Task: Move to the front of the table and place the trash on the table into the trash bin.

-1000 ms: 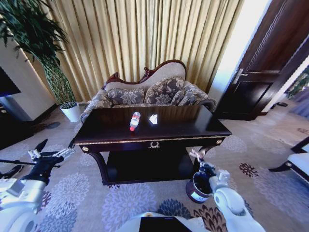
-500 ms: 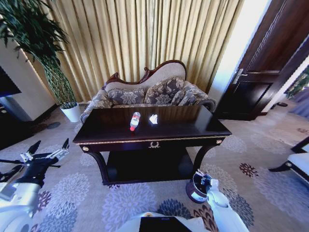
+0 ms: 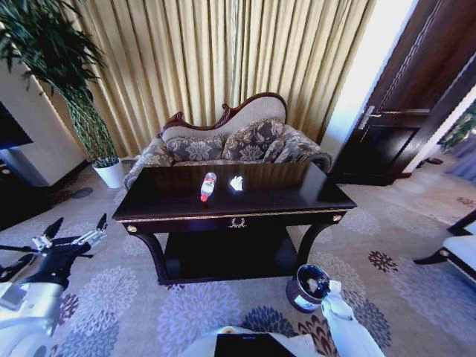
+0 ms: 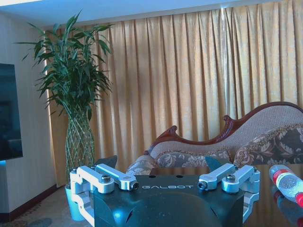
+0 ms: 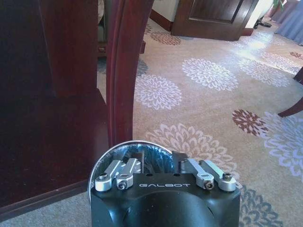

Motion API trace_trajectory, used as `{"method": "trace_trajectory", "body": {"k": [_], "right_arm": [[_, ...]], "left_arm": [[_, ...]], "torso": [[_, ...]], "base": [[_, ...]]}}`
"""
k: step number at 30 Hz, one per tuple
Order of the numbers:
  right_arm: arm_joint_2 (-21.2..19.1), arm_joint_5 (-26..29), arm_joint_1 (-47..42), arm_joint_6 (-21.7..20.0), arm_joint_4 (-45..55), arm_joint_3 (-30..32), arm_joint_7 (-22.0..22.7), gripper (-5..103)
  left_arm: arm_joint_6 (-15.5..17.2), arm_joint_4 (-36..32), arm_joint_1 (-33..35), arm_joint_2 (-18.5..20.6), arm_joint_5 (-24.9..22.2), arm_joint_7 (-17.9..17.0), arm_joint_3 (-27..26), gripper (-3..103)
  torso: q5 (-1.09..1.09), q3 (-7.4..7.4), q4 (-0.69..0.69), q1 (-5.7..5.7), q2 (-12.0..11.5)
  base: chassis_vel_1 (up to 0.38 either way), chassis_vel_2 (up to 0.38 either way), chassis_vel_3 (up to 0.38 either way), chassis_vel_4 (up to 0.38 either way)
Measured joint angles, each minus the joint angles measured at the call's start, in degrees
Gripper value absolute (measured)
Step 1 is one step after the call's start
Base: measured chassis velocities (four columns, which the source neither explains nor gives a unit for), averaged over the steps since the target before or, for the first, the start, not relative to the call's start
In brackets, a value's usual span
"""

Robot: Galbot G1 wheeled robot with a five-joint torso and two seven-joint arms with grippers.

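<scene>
Over trash bin (image 5: 130, 153), right pincer (image 5: 163, 163).

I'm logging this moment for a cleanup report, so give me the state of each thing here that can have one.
Bottle: lying on its side on the table, capped.
Crumpled paper: resting on the table beside the bottle, apart from it.
Trash bin: upright on the carpet by the table's front right leg, mouth open.
Left hand: open, empty, raised left of the table.
Right hand: over the bin's mouth.
Door: open.
</scene>
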Motion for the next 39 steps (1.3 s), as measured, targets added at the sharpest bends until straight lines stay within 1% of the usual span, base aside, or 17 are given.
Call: {"method": "trace_trajectory", "body": {"k": [1,4,6,9,10,11,14,18,24,28,30,31,32,35,36,37,39], "right_arm": [[0.0,0.0,0.0,0.0,0.0,0.0,0.0,35],[0.3,0.0,-0.4,0.0,0.9,0.1,0.0,52],[0.4,0.1,-0.5,0.0,1.1,0.1,0.0,52],[0.5,0.1,-0.9,0.0,2.0,0.1,0.0,68],[0.5,0.1,-0.9,0.0,2.0,0.1,0.0,68],[0.5,0.1,-1.0,0.0,2.2,0.1,0.0,74],[0.5,0.1,-1.2,0.0,2.6,0.2,0.0,80],[0.6,0.2,-1.4,-0.1,3.1,0.2,0.0,99],[0.7,0.4,-1.6,-0.3,4.0,0.4,0.0,100],[0.5,2.9,-3.9,-2.8,9.1,1.0,-0.8,100],[-0.1,6.3,-6.1,-3.9,14.3,1.3,-1.7,100],[-0.6,8.2,-7.7,-3.1,18.2,1.5,-2.6,100],[-0.6,8.2,-7.7,-3.1,18.2,1.5,-2.6,100],[-1.5,11.2,-11.5,-0.5,28.8,2.8,-4.8,100],[-1.5,13.1,-13.4,-0.3,34.5,3.5,-5.6,100],[-1.5,13.1,-13.4,-0.3,34.5,3.5,-5.6,100],[-1.4,14.8,-15.9,-1.0,42.1,4.3,-6.4,100]], "left_arm": [[0.0,0.0,0.0,0.0,0.0,0.0,0.0,100],[-0.2,0.0,0.0,0.3,0.0,0.0,-0.1,100],[-0.3,0.0,0.0,0.3,0.0,0.0,-0.1,100],[-0.7,0.0,0.3,0.2,-0.1,0.0,-0.1,100],[-0.7,0.0,0.3,0.2,-0.1,0.0,-0.1,100],[-0.8,0.0,0.3,0.1,-0.1,0.0,-0.1,100],[-0.8,0.0,0.4,0.0,-0.1,0.0,-0.1,100],[-0.8,0.0,0.4,0.0,-0.1,0.0,-0.1,100],[-0.8,0.0,0.4,0.0,-0.1,0.0,-0.1,100],[-0.8,0.0,0.2,-0.2,-0.3,0.0,-0.1,100],[-0.8,0.0,0.2,-0.5,-0.4,0.0,-0.1,100],[-0.7,0.0,0.2,-0.8,-0.5,0.0,-0.1,100],[-0.7,0.0,0.2,-0.8,-0.5,0.0,-0.1,100],[-0.6,0.0,0.3,-1.4,-0.9,0.0,0.2,100],[-0.5,0.0,0.2,-1.6,-1.1,0.0,0.3,100],[-0.5,0.0,0.2,-1.6,-1.1,0.0,0.3,100],[-0.4,0.0,0.2,-1.8,-1.2,-0.1,0.4,100]], "torso": [[0.0,0.0,0.0,0.0,0.0],[0.0,0.0,0.0,0.0,0.0],[0.0,0.0,0.0,0.0,0.0],[0.0,0.0,0.0,0.0,0.0],[0.0,0.0,0.0,0.0,0.0],[0.0,0.0,0.0,0.0,0.0],[0.0,0.0,0.0,0.0,0.0],[0.0,0.0,0.0,0.0,0.0],[0.0,0.0,0.0,0.0,0.0],[0.01,0.0,0.0,0.0,0.0],[0.0,0.0,0.0,0.0,0.0],[0.0,0.0,0.0,0.0,0.0],[0.0,0.0,0.0,0.0,0.0],[-0.01,0.0,0.0,0.0,0.0],[-0.01,0.0,0.01,0.0,0.0],[-0.01,0.0,0.01,0.0,0.0],[-0.01,0.0,-0.01,0.0,0.0]], "base": [[0.0,0.0,0.0,0.0],[0.0,0.0,0.0,0.0],[0.0,0.0,0.0,0.0],[0.0,0.0,0.0,0.0],[0.0,0.0,0.0,0.0],[0.0,0.0,0.0,0.0],[0.0,0.0,0.0,0.0],[0.0,0.0,0.0,0.0],[0.0,0.0,0.0,0.0],[0.0,0.0,0.0,0.0],[0.0,0.0,0.0,0.0],[0.0,0.0,0.0,0.0],[0.0,0.0,0.0,0.0],[0.0,0.0,0.0,0.0],[0.0,0.0,0.0,0.0],[0.0,0.0,0.0,0.0],[0.0,0.0,0.0,0.0]]}}
